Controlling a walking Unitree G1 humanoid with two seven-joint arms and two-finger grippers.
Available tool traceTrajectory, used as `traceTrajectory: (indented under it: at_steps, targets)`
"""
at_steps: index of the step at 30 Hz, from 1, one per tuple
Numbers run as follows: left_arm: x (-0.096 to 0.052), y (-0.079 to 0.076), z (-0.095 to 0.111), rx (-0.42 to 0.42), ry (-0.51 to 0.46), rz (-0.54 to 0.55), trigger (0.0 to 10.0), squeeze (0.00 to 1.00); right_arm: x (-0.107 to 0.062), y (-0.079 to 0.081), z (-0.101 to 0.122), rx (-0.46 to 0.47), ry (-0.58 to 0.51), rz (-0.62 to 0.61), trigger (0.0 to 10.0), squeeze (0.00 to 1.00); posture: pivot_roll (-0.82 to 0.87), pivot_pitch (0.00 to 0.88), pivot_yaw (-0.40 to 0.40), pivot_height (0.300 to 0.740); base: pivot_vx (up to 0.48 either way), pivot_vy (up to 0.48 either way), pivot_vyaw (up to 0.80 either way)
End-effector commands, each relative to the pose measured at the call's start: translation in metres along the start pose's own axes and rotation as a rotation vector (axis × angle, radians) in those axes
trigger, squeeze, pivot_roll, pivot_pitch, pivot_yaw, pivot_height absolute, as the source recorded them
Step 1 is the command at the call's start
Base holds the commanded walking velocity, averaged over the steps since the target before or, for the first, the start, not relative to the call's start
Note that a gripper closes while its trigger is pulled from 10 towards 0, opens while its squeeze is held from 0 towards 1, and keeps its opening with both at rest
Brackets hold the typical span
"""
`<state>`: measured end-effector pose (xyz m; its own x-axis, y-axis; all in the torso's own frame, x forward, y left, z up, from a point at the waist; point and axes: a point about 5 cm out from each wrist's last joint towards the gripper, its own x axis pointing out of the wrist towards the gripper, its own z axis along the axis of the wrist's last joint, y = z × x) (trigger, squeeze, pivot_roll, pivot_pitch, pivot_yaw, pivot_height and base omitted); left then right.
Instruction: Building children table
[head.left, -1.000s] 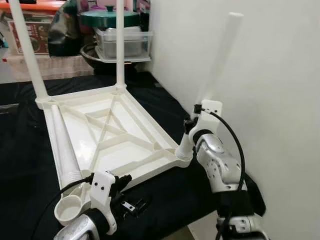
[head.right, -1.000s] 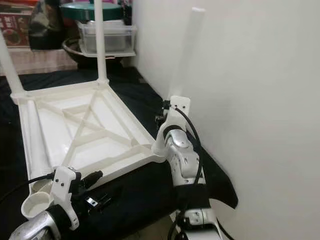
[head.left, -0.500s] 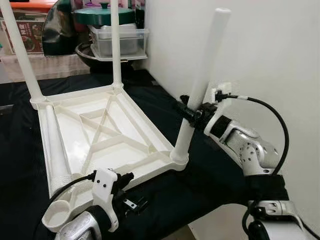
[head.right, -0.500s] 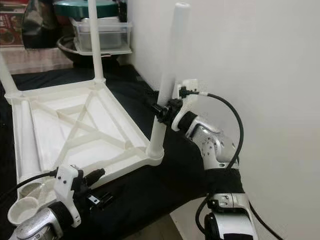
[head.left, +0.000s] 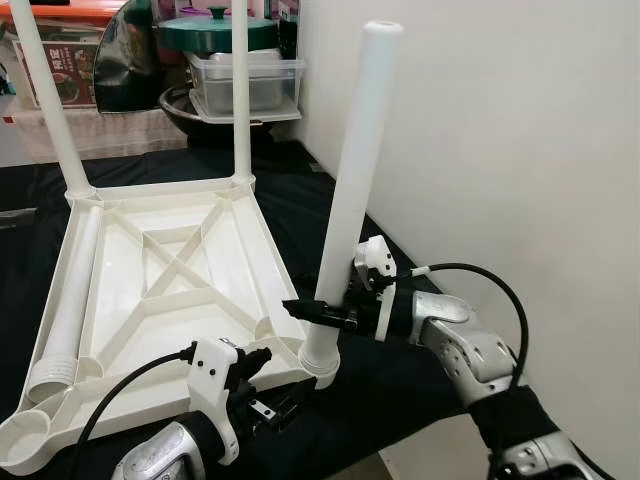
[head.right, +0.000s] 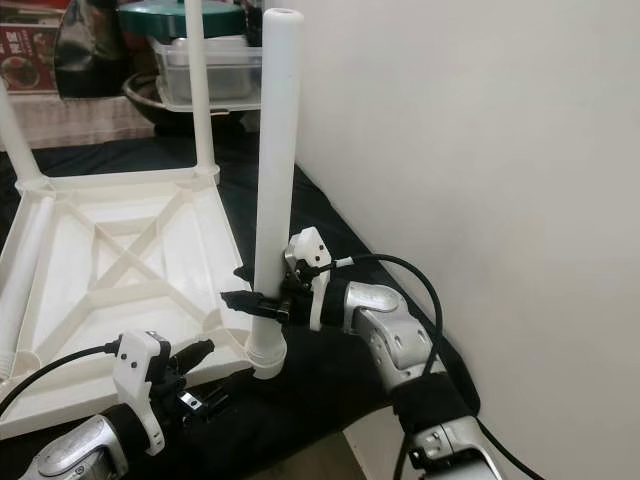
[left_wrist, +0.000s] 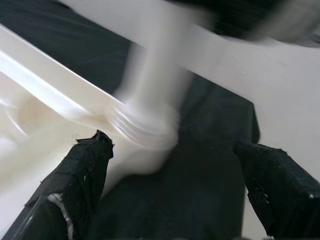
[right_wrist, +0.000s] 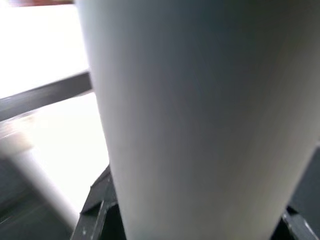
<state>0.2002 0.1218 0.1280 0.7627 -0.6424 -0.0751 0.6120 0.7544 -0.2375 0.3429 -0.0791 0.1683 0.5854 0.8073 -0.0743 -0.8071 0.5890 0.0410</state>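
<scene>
The white table top (head.left: 170, 290) lies upside down on black cloth. Two white legs (head.left: 50, 100) (head.left: 241, 90) stand in its far corners. A third leg (head.left: 355, 150) stands upright in the near right corner socket (head.left: 320, 362). My right gripper (head.left: 318, 312) is shut on this leg low down, and the leg's white surface (right_wrist: 200, 120) sits between its fingers. A loose leg (head.left: 68, 300) lies inside the top along its left edge. My left gripper (left_wrist: 175, 190) is open, low at the front edge, just short of that socket (left_wrist: 145, 135).
A white wall (head.left: 520, 130) rises close on the right. Behind the table stand a clear lidded box (head.left: 245, 85), a green lid (head.left: 215, 30) and a dark bowl. The black cloth (head.left: 400, 400) ends at the near right edge.
The right gripper has moved left at about the same height. The leg went from tilted to upright. The table top's near corner has swung left with it.
</scene>
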Motion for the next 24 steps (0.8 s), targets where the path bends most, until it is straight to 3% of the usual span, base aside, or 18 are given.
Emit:
traceTrajectory:
  at_steps: [1, 3, 4, 6, 7, 8, 9, 11, 12, 13, 18, 19, 20, 22, 23, 24]
  targets:
    - [0.0, -0.002, -0.006, -0.011, 0.017, -0.011, 10.0, 0.0, -0.019, -0.042, -0.029, 0.043, 0.196, -0.457, 0.0, 0.0, 0.03, 0.0, -0.112, 0.74, 0.0, 0.0, 0.0]
    - [0.001, -0.003, -0.005, -0.014, 0.013, -0.016, 10.0, 0.0, -0.042, -0.066, -0.041, 0.13, 0.243, -0.876, 0.0, 0.0, 0.03, 0.0, -0.112, 0.74, 0.0, 0.0, 0.0]
    - [0.001, -0.004, -0.005, -0.015, 0.013, -0.018, 10.0, 0.0, -0.051, -0.07, -0.044, 0.152, 0.253, -0.989, 0.0, 0.0, 0.03, 0.0, -0.112, 0.74, 0.0, 0.0, 0.0]
    - [0.001, -0.004, -0.005, -0.014, 0.013, -0.019, 10.0, 0.0, -0.053, -0.067, -0.046, 0.17, 0.237, -1.017, 0.0, 0.0, 0.03, 0.0, -0.111, 0.74, 0.0, 0.0, 0.0]
    - [0.001, -0.004, -0.005, -0.014, 0.013, -0.021, 10.0, 0.0, -0.053, -0.063, -0.047, 0.18, 0.225, -1.017, 3.9, 0.0, 0.03, 0.0, -0.111, 0.74, 0.0, 0.0, 0.0]
    - [0.001, -0.004, -0.005, -0.012, 0.015, -0.022, 10.0, 0.0, -0.046, -0.053, -0.047, 0.187, 0.218, -0.966, 3.9, 0.0, 0.03, 0.0, -0.111, 0.74, 0.0, 0.0, 0.0]
    - [0.001, -0.004, -0.005, -0.011, 0.015, -0.023, 10.0, 0.0, -0.039, -0.044, -0.045, 0.191, 0.207, -0.906, 10.0, 0.0, 0.03, 0.0, -0.111, 0.74, 0.0, 0.0, 0.0]
    - [0.0, -0.004, -0.005, -0.01, 0.017, -0.025, 10.0, 0.0, -0.027, -0.025, -0.036, 0.189, 0.137, -0.78, 10.0, 0.0, 0.02, 0.0, -0.105, 0.74, 0.0, 0.0, 0.0]
    - [0.0, -0.004, -0.005, -0.01, 0.017, -0.025, 10.0, 0.0, -0.027, -0.025, -0.036, 0.189, 0.137, -0.78, 10.0, 0.0, 0.02, 0.0, -0.105, 0.74, 0.0, 0.0, 0.0]
    - [0.001, -0.004, -0.005, -0.012, 0.017, -0.028, 10.0, 0.0, -0.023, -0.021, -0.028, 0.181, 0.074, -0.73, 10.0, 1.0, 0.03, 0.0, -0.106, 0.74, 0.0, 0.0, 0.0]
    - [0.001, -0.005, -0.004, -0.013, 0.017, -0.033, 10.0, 0.0, -0.017, -0.019, -0.011, 0.187, -0.022, -0.634, 10.0, 1.0, 0.02, 0.0, -0.102, 0.74, 0.0, 0.0, 0.0]
    - [0.002, -0.004, -0.004, -0.014, 0.016, -0.035, 10.0, 0.0, -0.015, -0.01, 0.005, 0.199, -0.092, -0.357, 10.0, 0.0, 0.02, 0.0, -0.103, 0.74, 0.0, 0.0, 0.0]
    - [0.002, -0.004, -0.004, -0.014, 0.016, -0.035, 10.0, 0.0, -0.015, -0.01, 0.005, 0.199, -0.092, -0.357, 10.0, 0.0, 0.02, 0.0, -0.103, 0.74, 0.0, 0.0, 0.0]
    - [0.003, -0.005, -0.004, -0.015, 0.015, -0.038, 10.0, 0.0, -0.023, 0.001, 0.012, 0.17, -0.124, -0.109, 10.0, 0.0, 0.02, 0.0, -0.108, 0.74, 0.0, 0.0, 0.0]
    - [0.003, -0.005, -0.004, -0.015, 0.015, -0.038, 10.0, 0.0, -0.023, 0.001, 0.012, 0.17, -0.124, -0.109, 10.0, 0.0, 0.02, 0.0, -0.108, 0.74, 0.0, 0.0, 0.0]
    - [0.003, -0.005, -0.004, -0.016, 0.013, -0.039, 10.0, 0.0, -0.029, 0.004, 0.012, 0.168, -0.127, -0.033, 10.0, 0.0, 0.02, 0.0, -0.11, 0.74, 0.0, 0.0, 0.0]
